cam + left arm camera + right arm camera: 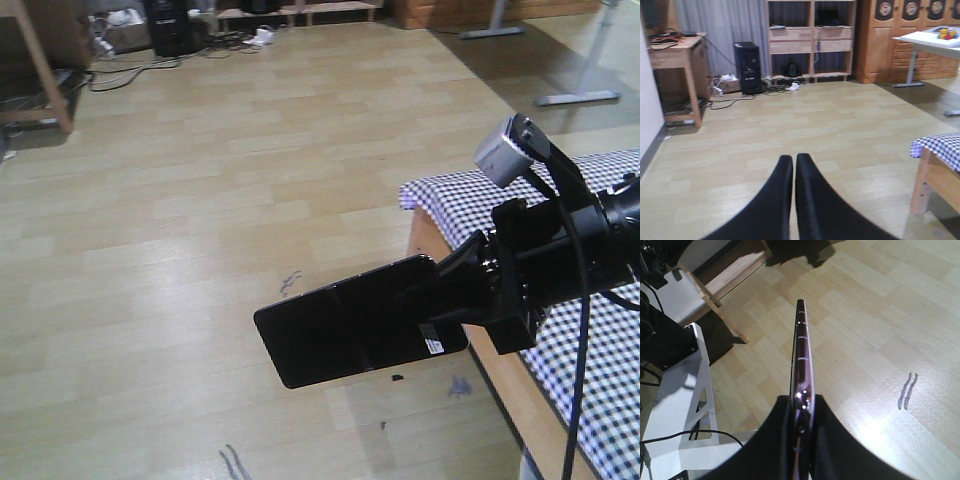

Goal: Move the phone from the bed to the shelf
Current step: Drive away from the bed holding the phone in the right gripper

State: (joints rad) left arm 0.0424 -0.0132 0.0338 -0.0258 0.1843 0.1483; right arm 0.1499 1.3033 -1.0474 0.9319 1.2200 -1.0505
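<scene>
Phone in mid-air, shelf a room away: the right claw [448,292] pinches the phone [355,325] by one short end and holds the black slab out nearly level above the pale plank floor [200,200], just off the corner of the bed [600,190]. The gingham sheet and the brown frame lie beside and behind the arm, and nothing of the phone touches them. A small white sticker [432,345] shows near the gripped end. Seen from the right wrist, the handset is edge-on, its pinkish rim clamped between the two black fingers [772,440], with most of its length jutting free beyond them.

The left claw [794,172] is pressed together on nothing and points across the open floor toward the far wall. There the shelf [812,40], a pale-wood unit of open compartments, stands next to a black computer tower [747,67], well apart from the bed corner at the right of that view.

By this evidence the first half of the job looks done: the phone is off the bed and firmly gripped. What remains is the longer half: crossing the room, lining up with a compartment, setting the phone on a board and letting go. Which compartment will take it cannot be told from here.
</scene>
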